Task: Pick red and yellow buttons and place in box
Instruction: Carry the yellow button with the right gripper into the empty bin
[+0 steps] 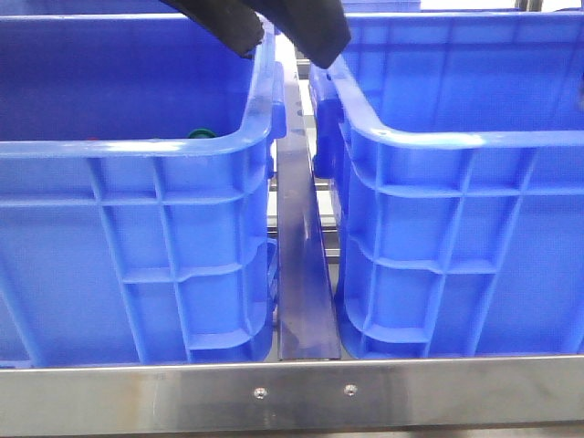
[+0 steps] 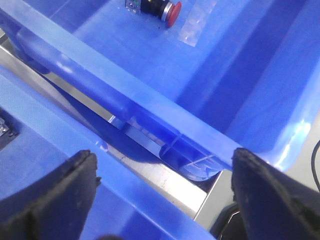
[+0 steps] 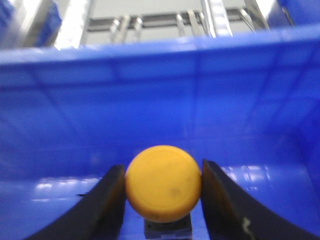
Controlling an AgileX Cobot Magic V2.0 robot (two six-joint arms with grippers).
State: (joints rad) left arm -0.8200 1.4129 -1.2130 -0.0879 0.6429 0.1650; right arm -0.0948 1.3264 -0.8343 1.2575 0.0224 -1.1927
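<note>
Two grippers: right gripper point(image 3: 162, 185) pinches the yellow button point(image 3: 163, 183) low inside a blue crate point(image 3: 160, 100), so lift straight clear of the rim; left gripper point(image 2: 162, 192) spread empty, red button point(image 2: 172, 13) lying in the other crate point(image 2: 150, 105).

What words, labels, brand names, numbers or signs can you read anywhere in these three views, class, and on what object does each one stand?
None can be read in any view.
The two blue crates show only plain ribbed walls.
The yellow button has a blank cap, as does the red button.
A small green-white tag beside the red button is too small to read.
</note>
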